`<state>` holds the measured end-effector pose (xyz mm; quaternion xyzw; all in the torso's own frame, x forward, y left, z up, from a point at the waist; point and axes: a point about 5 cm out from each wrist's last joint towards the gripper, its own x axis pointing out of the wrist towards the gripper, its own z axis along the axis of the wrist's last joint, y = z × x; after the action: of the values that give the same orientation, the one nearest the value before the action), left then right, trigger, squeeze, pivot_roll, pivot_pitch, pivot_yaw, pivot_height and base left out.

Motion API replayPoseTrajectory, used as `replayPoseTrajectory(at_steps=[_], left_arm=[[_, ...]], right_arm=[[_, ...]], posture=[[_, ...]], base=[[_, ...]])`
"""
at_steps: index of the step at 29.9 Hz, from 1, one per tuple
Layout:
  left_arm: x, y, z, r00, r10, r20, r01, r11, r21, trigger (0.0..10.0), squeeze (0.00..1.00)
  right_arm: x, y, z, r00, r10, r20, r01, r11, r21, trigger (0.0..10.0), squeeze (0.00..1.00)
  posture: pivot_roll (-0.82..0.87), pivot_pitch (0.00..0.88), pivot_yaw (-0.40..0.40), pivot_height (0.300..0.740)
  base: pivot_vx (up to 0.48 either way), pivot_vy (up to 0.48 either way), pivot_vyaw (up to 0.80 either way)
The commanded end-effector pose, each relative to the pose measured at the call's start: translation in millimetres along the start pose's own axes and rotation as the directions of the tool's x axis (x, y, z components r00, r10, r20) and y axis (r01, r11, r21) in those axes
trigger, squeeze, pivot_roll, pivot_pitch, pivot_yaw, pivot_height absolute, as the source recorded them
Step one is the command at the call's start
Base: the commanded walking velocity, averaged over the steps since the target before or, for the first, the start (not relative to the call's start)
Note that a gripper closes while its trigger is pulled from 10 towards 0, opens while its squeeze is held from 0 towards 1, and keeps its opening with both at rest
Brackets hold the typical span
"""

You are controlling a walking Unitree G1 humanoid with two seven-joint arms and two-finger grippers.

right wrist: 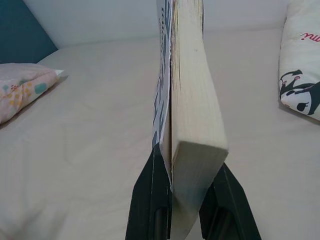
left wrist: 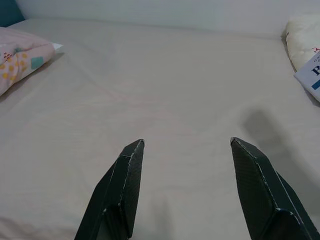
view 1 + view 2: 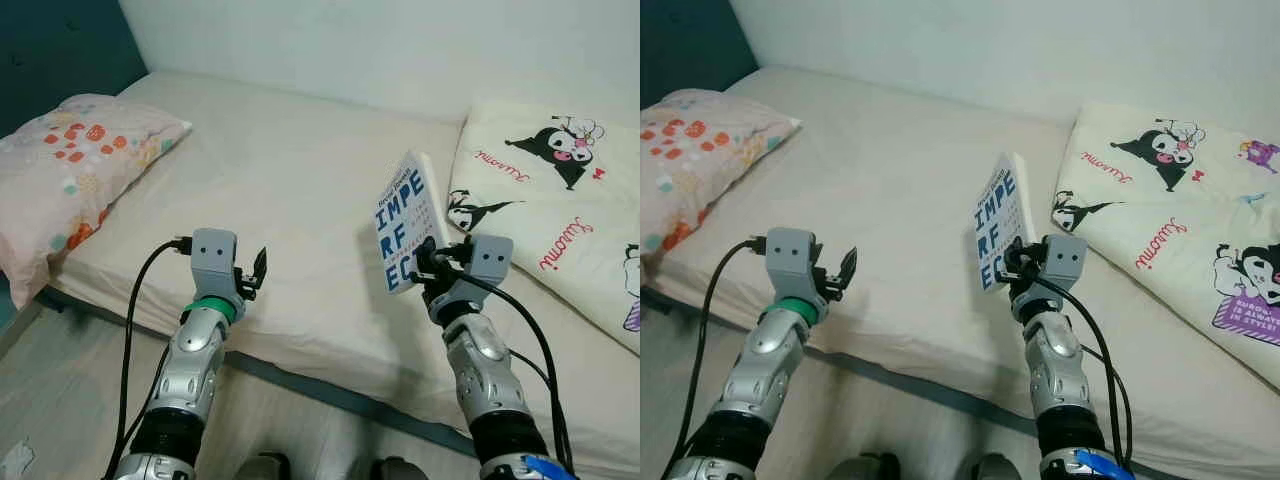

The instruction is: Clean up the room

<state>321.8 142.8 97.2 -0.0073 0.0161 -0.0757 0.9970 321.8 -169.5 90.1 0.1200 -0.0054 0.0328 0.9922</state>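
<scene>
My right gripper is shut on a white paperback book with big blue letters on its cover, held upright above the bed's beige sheet. The right wrist view looks along the book's page edge, clamped between both black fingers. My left gripper hovers open over the sheet near the bed's front edge, with nothing between its fingers.
A floral pillow lies at the bed's left end. A cream blanket with cartoon prints is folded on the right. A white wall runs behind the bed. Pale wooden floor lies below the bed's front edge.
</scene>
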Motion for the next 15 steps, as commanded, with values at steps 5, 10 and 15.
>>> replayPoseTrajectory(at_steps=[5,10,15], left_arm=[[0.6,0.9,-4.2,1.0,-0.012,-0.021,0.012,1.0,0.009,10.0,0.0],[2.0,-0.3,-3.0,1.0,-0.02,-0.018,0.02,1.0,0.011,10.0,0.0],[2.2,-0.5,-2.5,1.0,-0.025,-0.016,0.025,1.0,0.012,10.0,0.0]], right_arm=[[-0.7,0.2,0.9,1.0,-0.003,0.025,0.003,1.0,0.0,10.0,0.0],[-0.7,-1.1,1.2,1.0,-0.008,0.03,0.008,1.0,0.002,10.0,0.0],[-1.1,-1.2,0.6,0.999,-0.01,0.03,0.01,1.0,0.005,10.0,0.0]], posture=[[0.07,0.047,0.083,0.737],[0.07,0.048,0.085,0.737],[0.08,0.049,0.086,0.737]], base=[[0.0,0.305,0.0],[0.0,0.342,0.0],[0.0,0.343,0.0]])
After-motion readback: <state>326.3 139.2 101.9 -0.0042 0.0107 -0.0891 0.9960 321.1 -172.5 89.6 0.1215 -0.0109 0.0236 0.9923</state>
